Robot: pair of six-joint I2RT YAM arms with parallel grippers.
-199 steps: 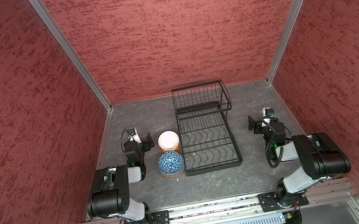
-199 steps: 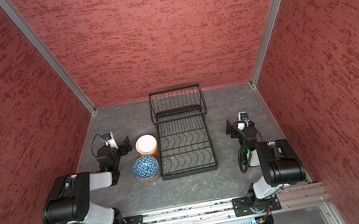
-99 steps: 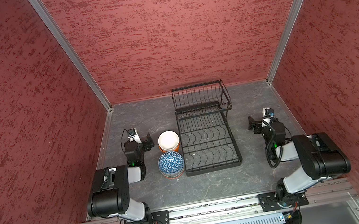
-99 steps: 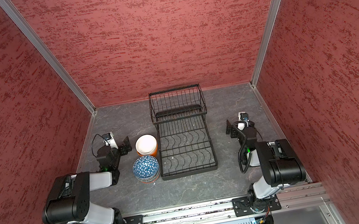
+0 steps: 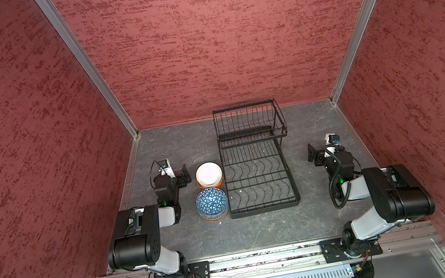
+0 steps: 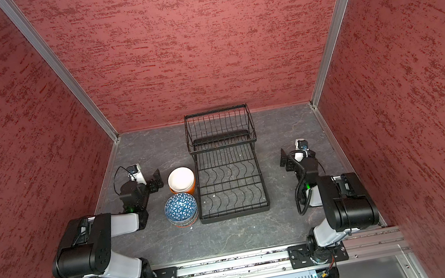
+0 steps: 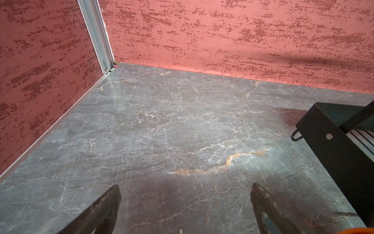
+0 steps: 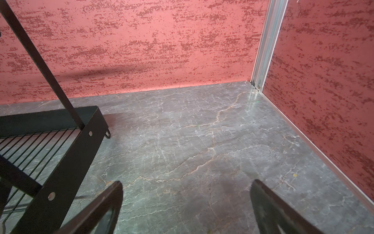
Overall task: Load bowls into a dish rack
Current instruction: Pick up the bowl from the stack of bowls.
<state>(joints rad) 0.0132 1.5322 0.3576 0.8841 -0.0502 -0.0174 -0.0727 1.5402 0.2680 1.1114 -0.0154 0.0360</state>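
The black wire dish rack [image 5: 264, 209] [image 6: 234, 214] stands in the middle of the table with nothing in it, its raised basket at the far end. Left of it sit two stacks of bowls: a white bowl [image 5: 209, 173] [image 6: 181, 178] nested in an orange one, and nearer, a blue-patterned bowl [image 5: 212, 203] [image 6: 181, 209] on top of others. My left gripper [image 5: 183, 179] [image 7: 185, 186] rests low just left of the white bowl, open and holding nothing. My right gripper [image 5: 312, 156] [image 8: 187, 182] rests open and holding nothing to the right of the rack. A corner of the rack [image 7: 334, 145] [image 8: 66, 158] shows in each wrist view.
The grey marbled table [image 5: 262, 231] is closed in by red textured walls on three sides, with aluminium corner posts [image 5: 87, 64]. A metal rail [image 5: 267, 257] carrying both arm bases runs along the near edge.
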